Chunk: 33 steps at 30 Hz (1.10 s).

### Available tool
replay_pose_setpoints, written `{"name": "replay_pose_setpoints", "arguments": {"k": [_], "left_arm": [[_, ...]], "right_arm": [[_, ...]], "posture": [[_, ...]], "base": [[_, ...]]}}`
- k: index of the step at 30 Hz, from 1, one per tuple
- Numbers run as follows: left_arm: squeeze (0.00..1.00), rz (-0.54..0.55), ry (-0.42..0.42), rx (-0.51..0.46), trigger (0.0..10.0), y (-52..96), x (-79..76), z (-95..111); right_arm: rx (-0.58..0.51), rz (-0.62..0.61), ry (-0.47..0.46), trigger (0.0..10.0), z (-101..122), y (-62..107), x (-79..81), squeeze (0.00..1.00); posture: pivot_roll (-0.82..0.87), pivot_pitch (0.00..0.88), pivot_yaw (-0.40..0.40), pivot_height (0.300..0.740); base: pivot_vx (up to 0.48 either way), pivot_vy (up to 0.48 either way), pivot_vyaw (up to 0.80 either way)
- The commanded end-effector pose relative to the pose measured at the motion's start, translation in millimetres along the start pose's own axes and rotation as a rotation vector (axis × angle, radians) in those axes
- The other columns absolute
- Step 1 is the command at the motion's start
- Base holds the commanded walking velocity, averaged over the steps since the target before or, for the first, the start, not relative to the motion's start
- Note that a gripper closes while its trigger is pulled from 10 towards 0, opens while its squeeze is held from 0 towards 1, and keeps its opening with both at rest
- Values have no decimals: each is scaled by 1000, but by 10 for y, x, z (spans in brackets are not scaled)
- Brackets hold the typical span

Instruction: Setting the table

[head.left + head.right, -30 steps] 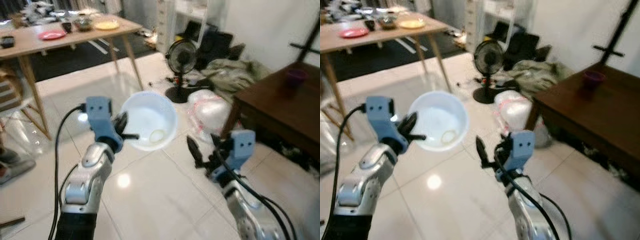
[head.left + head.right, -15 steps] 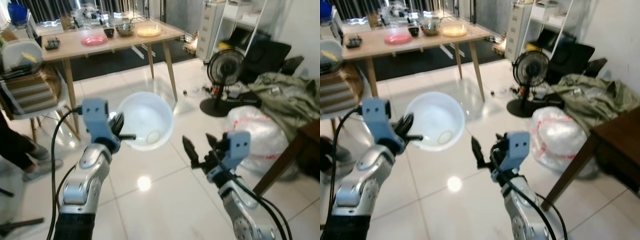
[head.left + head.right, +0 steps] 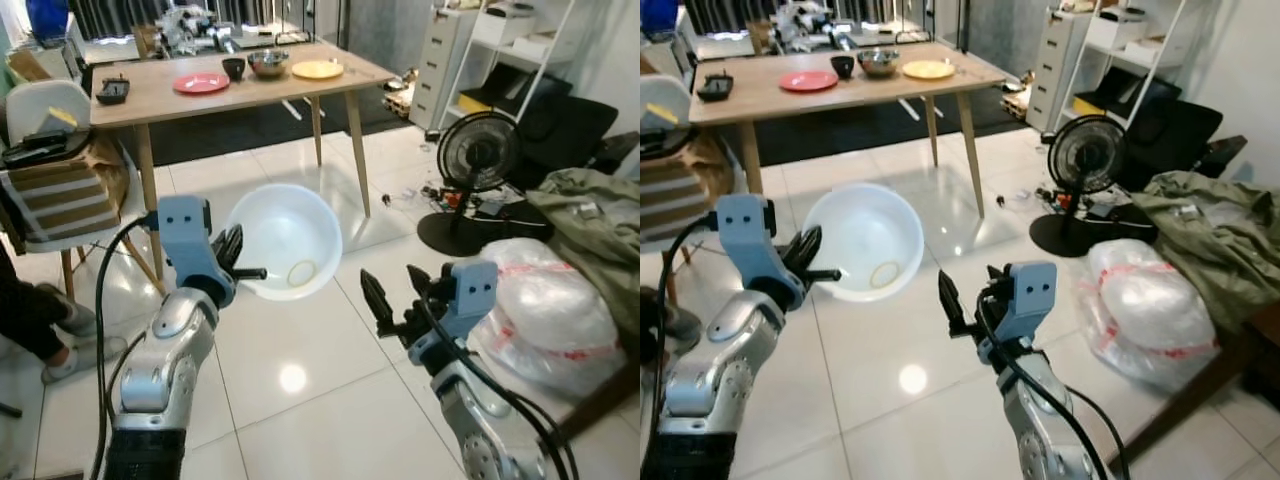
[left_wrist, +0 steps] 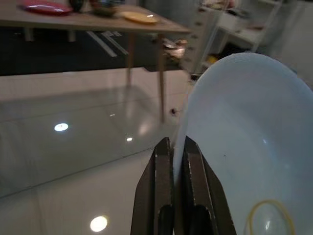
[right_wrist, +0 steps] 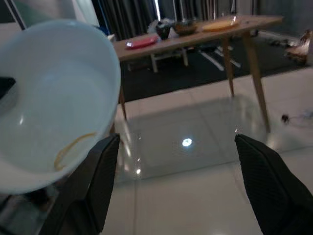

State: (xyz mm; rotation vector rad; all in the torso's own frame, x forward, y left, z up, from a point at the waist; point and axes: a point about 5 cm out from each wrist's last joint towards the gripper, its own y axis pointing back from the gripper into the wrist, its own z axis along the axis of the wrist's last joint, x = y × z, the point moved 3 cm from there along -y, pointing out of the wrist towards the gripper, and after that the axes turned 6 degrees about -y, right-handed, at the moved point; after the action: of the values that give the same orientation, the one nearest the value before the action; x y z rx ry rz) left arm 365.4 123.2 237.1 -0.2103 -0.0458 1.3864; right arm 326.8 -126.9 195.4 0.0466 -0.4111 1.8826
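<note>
From the head views, the left gripper (image 3: 240, 262) pinches the near rim of a white bowl (image 3: 285, 240), held in the air over the tiled floor (image 3: 300, 360); the right gripper (image 3: 392, 300) hangs beside it, fingers spread and apart from the bowl. A wooden table (image 3: 150, 95) with a red plate (image 3: 200, 83) stands well ahead, a chair (image 3: 60, 170) to its left.

In the left wrist view, both fingers (image 4: 161, 196) are pressed together on the bowl's edge.

The right wrist view has wide-apart fingers (image 5: 100, 181), the bowl near one.
</note>
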Motion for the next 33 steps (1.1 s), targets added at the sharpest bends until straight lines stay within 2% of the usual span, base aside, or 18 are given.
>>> {"name": "replay_pose_setpoints", "arguments": {"k": [1, 33], "left_arm": [[0, 25, -10, 3, 10000, 22, 70, -13], [0, 23, -12, -5, 10000, 30, 34, 0]], "right_arm": [[11, 8, -23, 10000, -52, 2, 46, 0], [11, 28, -23, 10000, -37, -26, 87, 0]], "posture": [[4, 70, 82, 740], [28, 79, 70, 740]], "base": [[480, 0, 0], [480, 0, 0]]}}
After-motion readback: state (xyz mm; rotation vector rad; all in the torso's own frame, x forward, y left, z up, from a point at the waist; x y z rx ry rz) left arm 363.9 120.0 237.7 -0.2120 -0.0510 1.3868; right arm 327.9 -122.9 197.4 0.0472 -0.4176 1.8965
